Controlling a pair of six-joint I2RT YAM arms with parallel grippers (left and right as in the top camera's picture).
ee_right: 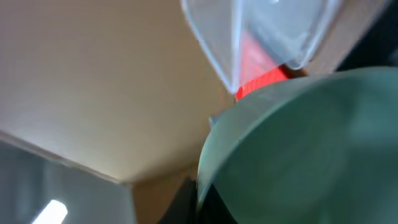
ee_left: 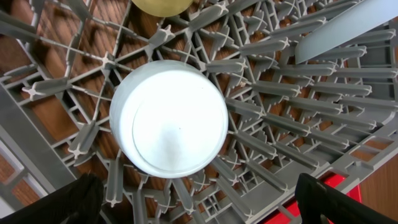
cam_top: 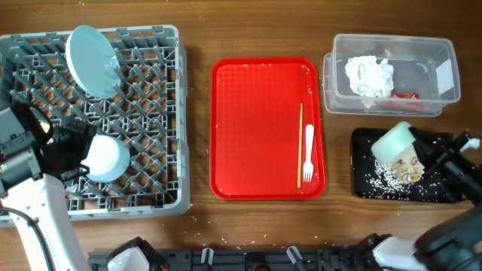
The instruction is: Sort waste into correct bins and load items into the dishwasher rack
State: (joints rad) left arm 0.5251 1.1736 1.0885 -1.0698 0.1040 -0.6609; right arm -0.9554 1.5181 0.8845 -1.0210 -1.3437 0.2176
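Note:
The grey dishwasher rack [cam_top: 151, 113] stands at the left. A pale round plate [cam_top: 90, 53] leans in its back and a teal bowl [cam_top: 105, 158] [ee_left: 169, 118] sits upside down among the pegs. My left gripper [cam_top: 71, 154] [ee_left: 199, 211] hangs open just over that bowl, not touching it. A yellow cup [ee_left: 163, 5] shows at the top edge. My right gripper [cam_top: 423, 154] [ee_right: 208, 199] is shut on the rim of a second teal bowl [cam_top: 398, 150] [ee_right: 311, 149], tilted over the black tray [cam_top: 361, 188] strewn with rice scraps [cam_top: 388, 179]. A fork [cam_top: 308, 154] and a wooden stick [cam_top: 300, 143] lie on the red tray [cam_top: 248, 128].
The clear tub [cam_top: 444, 53] [ee_right: 261, 31] at the back right holds a crumpled napkin [cam_top: 369, 74] and a red wrapper [cam_top: 407, 95] [ee_right: 261, 78]. A few rice grains lie on the wooden table near the front edge.

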